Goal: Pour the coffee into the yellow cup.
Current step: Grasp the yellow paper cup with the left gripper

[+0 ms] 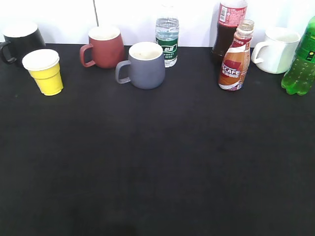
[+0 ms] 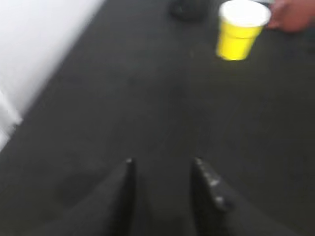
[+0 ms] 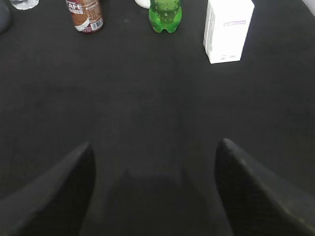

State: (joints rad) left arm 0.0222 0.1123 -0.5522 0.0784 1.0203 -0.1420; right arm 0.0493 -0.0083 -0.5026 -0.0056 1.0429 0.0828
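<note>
Coffee: we see the curvy clear plastic coffee bottle (image 1: 235, 59) upright, uncapped.
Cup: small tapered yellow cup (image 1: 44, 72) beside the black mug.
Claws: left claw (image 2: 162, 167), right claw (image 3: 155, 152) both spread, empty.

My left gripper (image 2: 162, 169) slightly parted over the dark table (image 2: 147, 108), yellow cup (image 2: 239, 30) upright far ahead, red-brown mug (image 2: 295, 14) just beside it

Four handled mugs were counted on the table (image 1: 157, 172): black mug (image 1: 19, 42); red-brown mug (image 1: 104, 46); grey mug (image 1: 146, 65); white mug (image 1: 276, 50); one yellow cup (image 1: 44, 72); four bottles: water bottle (image 1: 167, 34); cola bottle (image 1: 228, 29); coffee (image 1: 235, 59); green bottle (image 1: 301, 61); one white carton (image 3: 227, 30); two grippers: left gripper (image 2: 162, 172); right gripper (image 3: 155, 162).
</note>
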